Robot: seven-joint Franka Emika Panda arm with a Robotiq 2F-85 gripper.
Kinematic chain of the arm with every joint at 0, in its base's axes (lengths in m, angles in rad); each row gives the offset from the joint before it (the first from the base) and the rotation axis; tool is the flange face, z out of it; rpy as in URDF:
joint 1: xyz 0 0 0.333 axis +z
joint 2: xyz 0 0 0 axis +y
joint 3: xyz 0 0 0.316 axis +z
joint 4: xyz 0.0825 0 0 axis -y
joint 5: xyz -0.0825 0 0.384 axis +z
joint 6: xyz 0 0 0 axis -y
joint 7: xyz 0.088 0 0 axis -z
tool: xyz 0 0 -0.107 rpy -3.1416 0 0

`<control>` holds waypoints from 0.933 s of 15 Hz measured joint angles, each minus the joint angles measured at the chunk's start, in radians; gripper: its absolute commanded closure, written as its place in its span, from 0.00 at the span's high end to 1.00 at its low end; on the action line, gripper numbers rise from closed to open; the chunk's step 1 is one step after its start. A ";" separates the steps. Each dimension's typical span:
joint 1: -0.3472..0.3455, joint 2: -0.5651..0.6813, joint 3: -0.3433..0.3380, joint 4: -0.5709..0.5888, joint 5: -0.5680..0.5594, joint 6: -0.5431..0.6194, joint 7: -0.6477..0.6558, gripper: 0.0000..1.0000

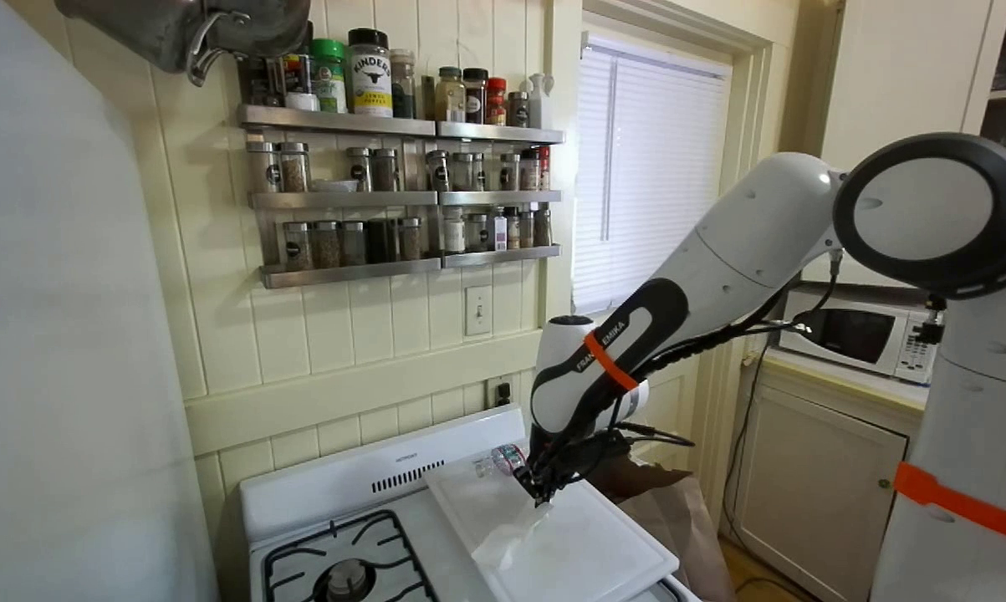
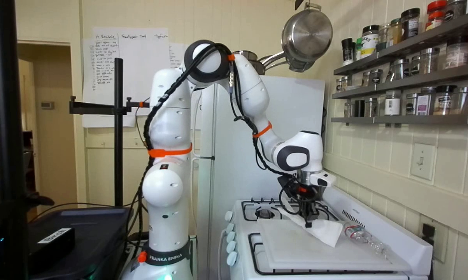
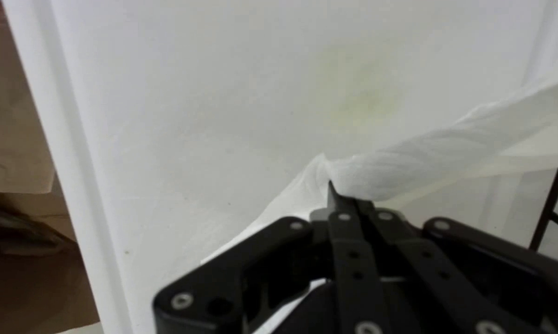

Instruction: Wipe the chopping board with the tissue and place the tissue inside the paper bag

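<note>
One tissue [image 2: 327,232], pinched by the end effector [image 3: 355,206], drapes across the chopping board [image 3: 190,106]. Wiping seems the step in hand: the yellowish smear [image 3: 364,99] likely calls for a pressed pass before the tissue goes into the paper bag [image 1: 678,531], right of the board in an exterior view.

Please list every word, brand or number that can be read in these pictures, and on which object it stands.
"KINDERS": black-capped spice bottle.
"LEMON PEPPER": same bottle, lower down.
"FRANKA EMIKA": robot's base.
"FRAN" and "EMIKA": arm's black panel, orange strap between.
Too small or blurred to read: print on stove backguard, black box, plastic bottle and other spice jars; handwriting on wall sheets.
</note>
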 measured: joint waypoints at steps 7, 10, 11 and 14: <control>0.001 -0.035 -0.062 0.000 -0.129 -0.138 -0.020 0.00; 0.002 -0.015 -0.064 0.000 -0.188 -0.111 0.042 0.00; 0.004 -0.003 -0.064 0.000 -0.200 -0.085 0.071 0.00; 0.015 0.038 -0.064 0.000 -0.209 0.025 0.151 0.00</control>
